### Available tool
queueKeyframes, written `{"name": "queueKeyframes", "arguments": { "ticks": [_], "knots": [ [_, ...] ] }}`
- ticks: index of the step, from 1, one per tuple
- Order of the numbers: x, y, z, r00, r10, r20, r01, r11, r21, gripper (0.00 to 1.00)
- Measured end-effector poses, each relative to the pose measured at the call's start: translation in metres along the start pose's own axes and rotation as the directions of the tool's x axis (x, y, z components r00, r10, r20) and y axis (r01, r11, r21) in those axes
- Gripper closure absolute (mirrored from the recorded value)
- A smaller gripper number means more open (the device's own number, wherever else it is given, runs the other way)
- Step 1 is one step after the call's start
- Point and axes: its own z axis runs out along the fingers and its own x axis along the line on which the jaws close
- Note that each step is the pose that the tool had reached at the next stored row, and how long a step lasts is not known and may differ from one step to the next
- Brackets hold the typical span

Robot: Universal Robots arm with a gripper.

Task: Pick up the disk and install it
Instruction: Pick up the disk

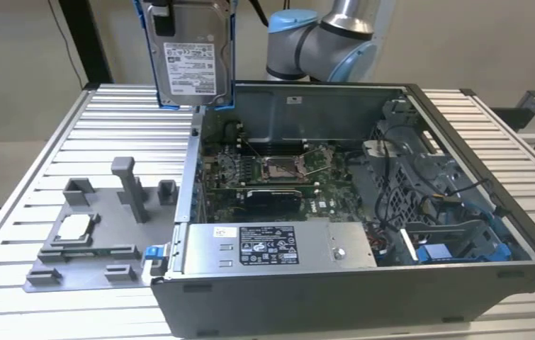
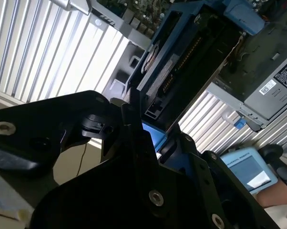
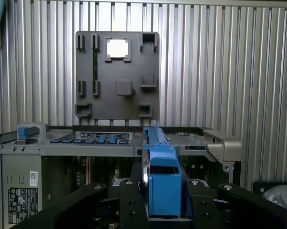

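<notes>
The gripper (image 3: 162,206) has its jaws closed narrowly on the disk (image 3: 161,174), with one black finger (image 3: 131,202) on each side of the blue bracket, as the first wrist view shows. In the exterior view the disk (image 1: 191,60) hangs upright from the jaws, in the air, and its white label faces that camera. It touches nothing else.

Under the held disk is the far corner of the open computer case (image 1: 362,283), where the case wall meets the slatted table (image 1: 106,127). Inside the case, lower and further from the jaws, lies the motherboard (image 1: 277,170), and after it the grey power-supply box (image 1: 272,246) at the near wall. A blue drive bay (image 1: 456,249) sits in the case corner most distant from the jaws.

On the table beside the case, well apart from the jaws, rests a grey fixture plate (image 1: 97,258) with a small square chip (image 1: 74,228) on it. The robot arm (image 1: 329,42) stands behind the case.
</notes>
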Motion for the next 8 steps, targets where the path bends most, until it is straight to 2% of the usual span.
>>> {"name": "queueKeyframes", "arguments": {
  "ticks": [4, 8],
  "knots": [
    [0.0000, -0.0057, -0.0002, 1.0000, 0.000, 0.0000, 0.000, 1.0000, 0.0000, 1.00],
    [0.0000, -0.0061, -0.0002, 1.0000, 0.000, 0.0000, 0.000, 1.0000, 0.0000, 1.00]
  ]
}}
